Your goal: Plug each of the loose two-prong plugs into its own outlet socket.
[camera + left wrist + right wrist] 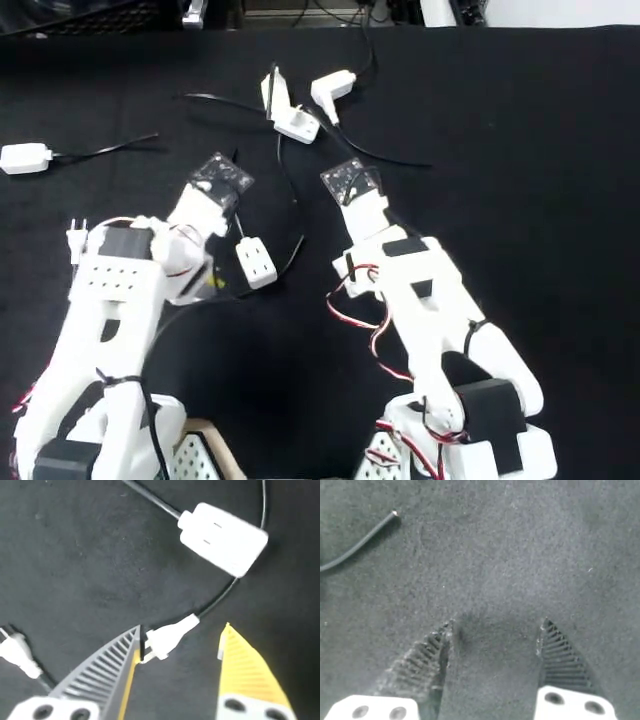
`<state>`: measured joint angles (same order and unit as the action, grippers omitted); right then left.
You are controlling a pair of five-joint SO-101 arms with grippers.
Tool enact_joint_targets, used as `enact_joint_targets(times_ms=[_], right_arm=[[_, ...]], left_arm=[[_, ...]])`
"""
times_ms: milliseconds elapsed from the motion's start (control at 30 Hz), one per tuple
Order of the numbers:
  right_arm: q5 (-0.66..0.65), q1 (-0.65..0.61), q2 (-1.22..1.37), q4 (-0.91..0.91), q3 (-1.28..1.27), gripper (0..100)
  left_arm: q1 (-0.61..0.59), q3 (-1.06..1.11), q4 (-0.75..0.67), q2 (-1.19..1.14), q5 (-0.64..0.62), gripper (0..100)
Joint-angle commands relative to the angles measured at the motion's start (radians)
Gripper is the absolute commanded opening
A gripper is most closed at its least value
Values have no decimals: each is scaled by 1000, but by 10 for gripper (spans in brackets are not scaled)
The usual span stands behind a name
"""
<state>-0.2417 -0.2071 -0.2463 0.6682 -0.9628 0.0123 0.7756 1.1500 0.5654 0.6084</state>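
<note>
My left gripper (182, 627) is open just above the black cloth. A small white two-prong plug (167, 637) on a black cord lies between its fingers, its prong end against the grey finger (112, 662). A white outlet socket (223, 538) with two slots lies a little beyond the tips. A second loose plug (15, 652) lies off to one side. In the high view the left gripper (220, 185) is beside the socket (256, 262). My right gripper (498, 623) (350, 182) is open over bare cloth with nothing between its fingers.
Farther back lie two more white cord pieces (297, 124) (333, 87) with tangled black cords. A white block (25, 157) on a cord lies at the far left. A loose plug (76, 236) sits by the left arm. A cord end (370, 537) lies near the right gripper.
</note>
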Motion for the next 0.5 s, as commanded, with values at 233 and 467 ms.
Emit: enact_joint_targets(times_ms=[233,467], right_arm=[[-6,-12,-38,-17,12,259],[-6,-12,-38,-17,12,259]], left_arm=[[-111,140,-63,12,318,248],[-28,275,-160,12,350,248]])
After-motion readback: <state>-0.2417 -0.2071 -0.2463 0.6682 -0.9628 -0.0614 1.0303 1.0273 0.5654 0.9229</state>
